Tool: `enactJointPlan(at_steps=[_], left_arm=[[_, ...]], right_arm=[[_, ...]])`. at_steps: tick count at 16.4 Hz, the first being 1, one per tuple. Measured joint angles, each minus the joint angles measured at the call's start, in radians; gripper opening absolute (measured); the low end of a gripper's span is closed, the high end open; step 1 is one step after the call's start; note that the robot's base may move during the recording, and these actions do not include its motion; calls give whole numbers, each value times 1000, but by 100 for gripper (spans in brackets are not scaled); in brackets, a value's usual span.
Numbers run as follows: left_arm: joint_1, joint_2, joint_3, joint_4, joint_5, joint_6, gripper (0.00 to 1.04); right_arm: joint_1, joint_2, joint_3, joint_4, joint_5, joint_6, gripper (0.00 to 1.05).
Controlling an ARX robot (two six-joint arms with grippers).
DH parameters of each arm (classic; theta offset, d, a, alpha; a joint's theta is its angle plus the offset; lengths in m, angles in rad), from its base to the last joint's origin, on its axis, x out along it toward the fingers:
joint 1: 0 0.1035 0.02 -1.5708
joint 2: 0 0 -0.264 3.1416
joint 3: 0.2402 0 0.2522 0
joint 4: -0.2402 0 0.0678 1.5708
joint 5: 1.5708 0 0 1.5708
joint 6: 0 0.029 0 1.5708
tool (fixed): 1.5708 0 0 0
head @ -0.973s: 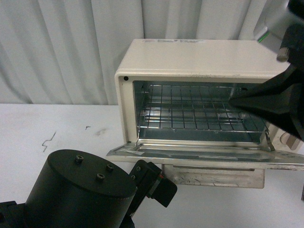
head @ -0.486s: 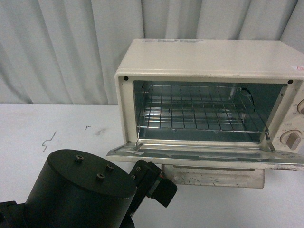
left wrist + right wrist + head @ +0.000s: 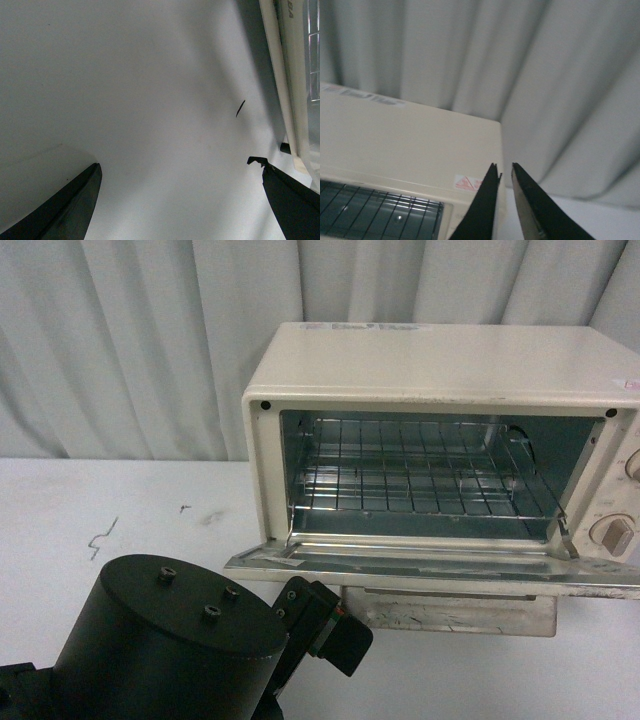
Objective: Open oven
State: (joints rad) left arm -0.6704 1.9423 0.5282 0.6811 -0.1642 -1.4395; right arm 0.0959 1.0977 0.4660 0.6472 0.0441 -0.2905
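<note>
With the door (image 3: 430, 568) of the oven (image 3: 430, 360) lying fully down, both arms are idling clear: left fingers (image 3: 67, 212) spread wide over the worktop (image 3: 120, 490), right fingers (image 3: 481, 212) nearly closed, empty, above the oven.

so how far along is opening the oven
Looks done: the oven has its door folded down flat, wire rack exposed. Nothing is in hand: the left gripper hangs open over the table, the right gripper is shut and empty by the oven's top. Nothing visible is left.

backdrop: pleated grey-white curtain (image 3: 130, 340) | surface: white table (image 3: 60, 500), few dark scuffs (image 3: 103, 537) | light: even
</note>
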Motion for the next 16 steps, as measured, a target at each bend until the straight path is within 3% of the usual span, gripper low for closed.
enactJointPlan(at_steps=[2,4,7,16], left_arm=[[0,0,0,0,0,0,98],[0,0,0,0,1,0,98],[0,0,0,0,0,0,98],[0,0,0,0,3,0,98]], right_arm=[[-21,-49,-87,25,38,158,2],[-26,-108,-170,37,22,238,2],[-103,-199,-249,38,-37,266,2],[-101,-466,-395,-93,-41,273,2]])
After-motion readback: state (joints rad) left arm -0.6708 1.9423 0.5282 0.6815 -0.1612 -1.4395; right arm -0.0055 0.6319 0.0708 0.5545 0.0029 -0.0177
